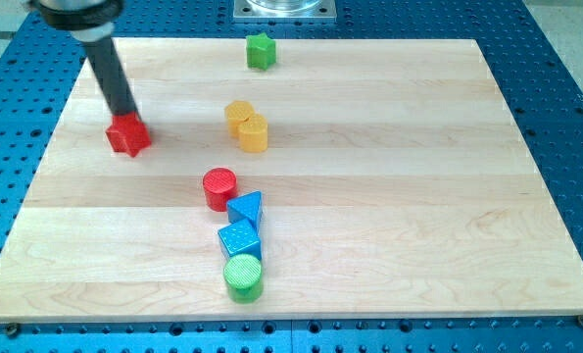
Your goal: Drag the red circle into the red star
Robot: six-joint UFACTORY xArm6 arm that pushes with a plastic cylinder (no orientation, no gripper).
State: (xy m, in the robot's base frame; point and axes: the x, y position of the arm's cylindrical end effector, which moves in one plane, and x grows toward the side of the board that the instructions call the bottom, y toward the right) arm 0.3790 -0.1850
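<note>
red plastic circle block [219, 187] sits mid-board, well toward the view's lower right of my tip [129, 118], which touches the red plastic star block [128, 135]. no jaws: a bare rod.

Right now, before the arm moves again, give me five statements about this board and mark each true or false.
1. My tip is at the red star, near the view's left. True.
2. The red circle already touches the red star. False: they lie well apart, the circle nearer the board's middle.
3. The green star-like block sits near the view's top. True.
4. The green cylinder lies above the blue triangle in the view. False: it lies below it and below the blue cube.
5. The two yellow blocks sit together. True.
</note>
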